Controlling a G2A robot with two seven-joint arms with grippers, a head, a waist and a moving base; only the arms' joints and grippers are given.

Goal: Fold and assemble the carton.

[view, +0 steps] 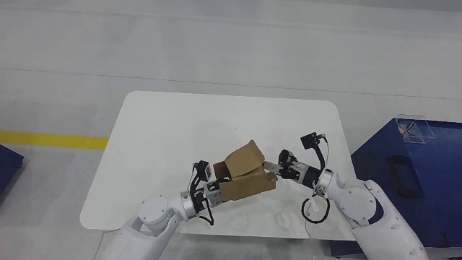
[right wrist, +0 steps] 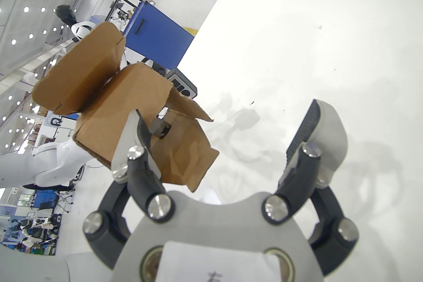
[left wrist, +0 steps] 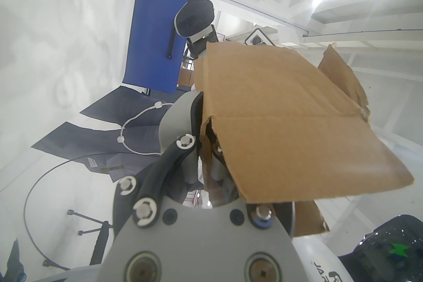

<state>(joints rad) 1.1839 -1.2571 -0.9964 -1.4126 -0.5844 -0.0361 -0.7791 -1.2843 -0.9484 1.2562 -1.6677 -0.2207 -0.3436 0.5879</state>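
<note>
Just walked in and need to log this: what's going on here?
A two-armed robot is partway through assembling a brown carton over the near half of the white table. The left tool is clamped on one end of it; the right tool is open, one finger beside a loose flap. The flaps are not yet folded shut.

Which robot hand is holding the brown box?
The left hand holds the brown cardboard carton, closed on one end of it. The right hand is wide open next to the carton, gripping nothing.
</note>
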